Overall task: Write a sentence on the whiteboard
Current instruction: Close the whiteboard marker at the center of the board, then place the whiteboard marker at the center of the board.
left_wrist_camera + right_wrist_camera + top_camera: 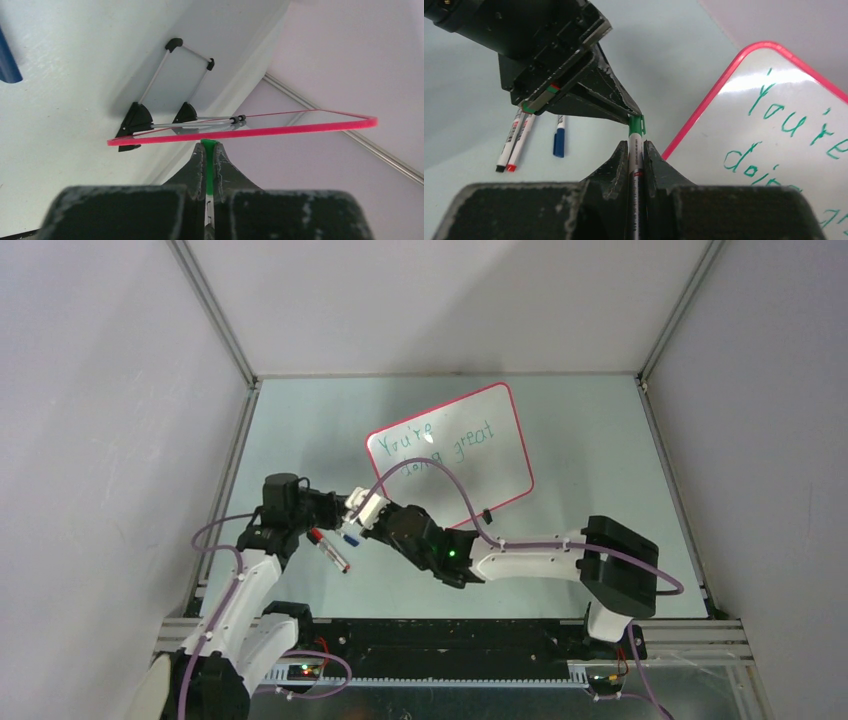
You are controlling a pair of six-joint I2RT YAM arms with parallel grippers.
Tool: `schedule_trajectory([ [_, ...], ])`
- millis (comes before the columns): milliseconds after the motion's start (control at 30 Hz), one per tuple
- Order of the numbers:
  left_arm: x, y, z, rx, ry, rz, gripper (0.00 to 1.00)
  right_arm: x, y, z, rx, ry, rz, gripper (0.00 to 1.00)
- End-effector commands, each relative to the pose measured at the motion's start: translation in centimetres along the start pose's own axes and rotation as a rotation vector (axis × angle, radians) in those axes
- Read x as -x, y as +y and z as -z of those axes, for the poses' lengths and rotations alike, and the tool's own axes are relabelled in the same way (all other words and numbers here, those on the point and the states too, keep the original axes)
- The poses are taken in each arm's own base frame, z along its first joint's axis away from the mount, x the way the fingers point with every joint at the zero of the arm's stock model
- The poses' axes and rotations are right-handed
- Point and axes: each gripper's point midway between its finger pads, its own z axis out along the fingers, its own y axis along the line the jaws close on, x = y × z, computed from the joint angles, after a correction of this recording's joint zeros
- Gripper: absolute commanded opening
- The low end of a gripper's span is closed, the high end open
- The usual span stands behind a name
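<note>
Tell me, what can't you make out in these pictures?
- Whiteboard writing: right wrist view cuts the last words off at its edges; from the top, glare and a cable cross it.
- Whiteboard face: left wrist view sees it edge-on.
- Green marker: mostly covered by both arms' jaws; the cap is on.
- Blue marker: cut by left wrist view's edge.

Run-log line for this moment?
left gripper: shut on cap | right gripper: shut on marker | whiteboard: green text written

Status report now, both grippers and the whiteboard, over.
Both shut: left gripper on cap, right gripper on green marker. Green text on whiteboard: You're doing great. Three spare markers lie clear of board.
</note>
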Motion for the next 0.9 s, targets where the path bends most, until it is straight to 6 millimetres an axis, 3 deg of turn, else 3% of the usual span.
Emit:
schedule_trajectory([
  [0, -2.5, 0.5, 0.5, 0.018, 0.14, -0.008, 0.01, 2.8, -0.8, 0.0, 0.098, -0.039, -0.161, 0.0],
  [133, -2.0, 1.8, -0.1, 0.067, 0.12, -0.018, 0.2, 1.4, -0.5, 0.6, 0.185, 0.053, -0.227, 0.0],
  [300, -1.9, 3.6, -1.2, 0.106, 0.143, -0.023, 0.64, -1.0, -0.7, 2.3, 0.208, 0.204, -0.296, 0.0],
  [433, -1.7, 4.2, -1.6, 0.126, 0.152, -0.064, 0.84, -2.6, -1.3, 3.3, 0.238, 0.323, -0.355, 0.0],
  [633, 1.0, 5.3, -1.1, 0.186, 0.021, -0.182, 0.88, -2.5, -1.4, 6.4, 0.328, 0.431, -0.367, 0.0],
  [867, 4.6, 4.6, -0.5, 0.203, -0.143, -0.428, 0.87, -4.0, -0.7, 9.9, 0.276, 0.579, -0.19, 0.0],
])
